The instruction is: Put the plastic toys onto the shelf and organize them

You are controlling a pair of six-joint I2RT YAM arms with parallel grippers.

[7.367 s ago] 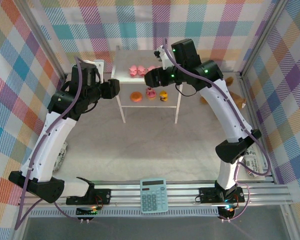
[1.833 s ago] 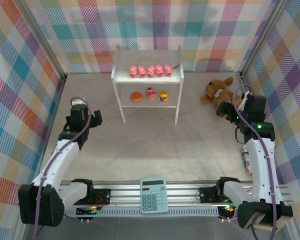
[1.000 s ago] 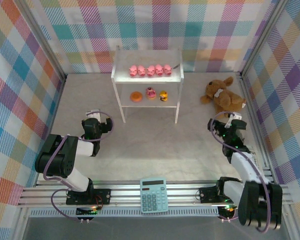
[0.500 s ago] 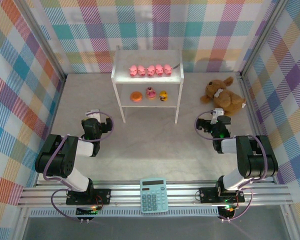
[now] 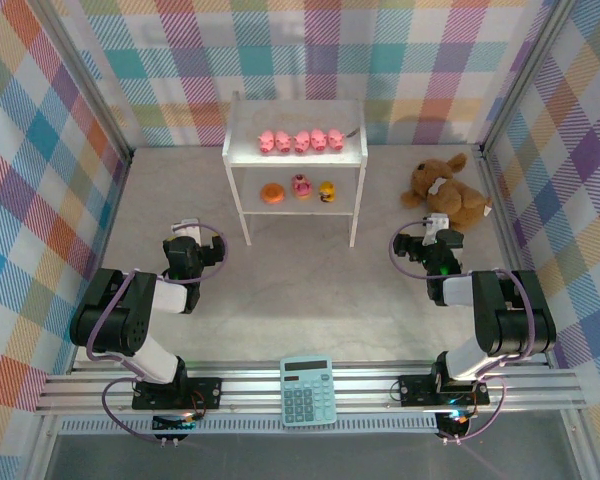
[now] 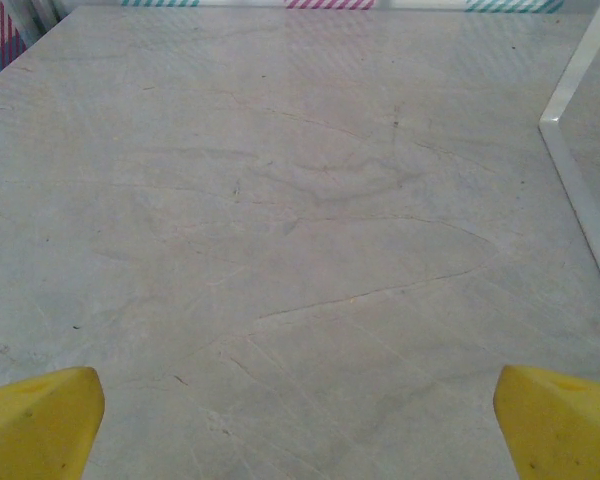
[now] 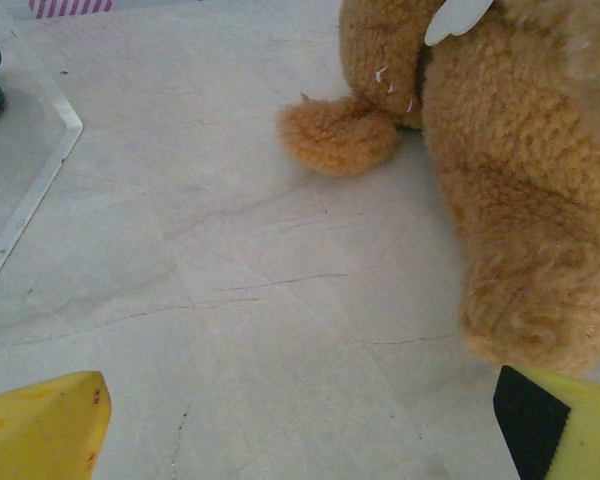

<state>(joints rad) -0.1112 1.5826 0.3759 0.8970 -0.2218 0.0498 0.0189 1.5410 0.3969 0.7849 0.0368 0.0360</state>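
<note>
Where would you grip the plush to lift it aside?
Take the plush by the small rounded paw that sticks out clear of its bulky body. Probably come in low over the bare table on that side, closing across the paw's narrow width; the body looks too wide and soft to pinch firmly.

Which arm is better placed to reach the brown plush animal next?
Right. The right end effector, open and empty, sits just short of the brown plush animal. The left end effector is across the table, left of the shelf.
</note>
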